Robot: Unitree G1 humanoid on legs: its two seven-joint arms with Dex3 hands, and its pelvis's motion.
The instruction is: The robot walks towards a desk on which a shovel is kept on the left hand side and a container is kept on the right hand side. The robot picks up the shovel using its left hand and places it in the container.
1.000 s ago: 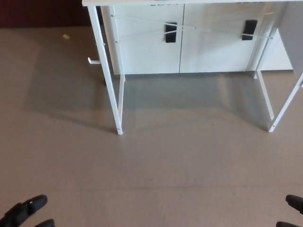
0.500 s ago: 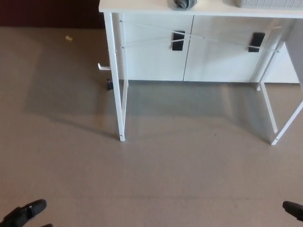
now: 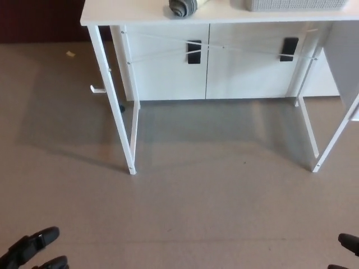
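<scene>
While the desk (image 3: 140, 14) is well ahead, I walk in squarely, aiming left of centre, where the shovel (image 3: 182, 7) lies; the container (image 3: 294, 4) sits right. My left hand (image 3: 33, 250) hangs empty, fingers spread; the right hand (image 3: 348, 246) barely shows, so I cannot tell.

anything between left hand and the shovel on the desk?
Head view: only bare grey-beige floor and the white desk's front edge separate the black left hand from the grey shovel.

A white desk (image 3: 140, 14) stands ahead bearing a grey shovel (image 3: 182, 7) left of a grey container (image 3: 294, 4).
</scene>
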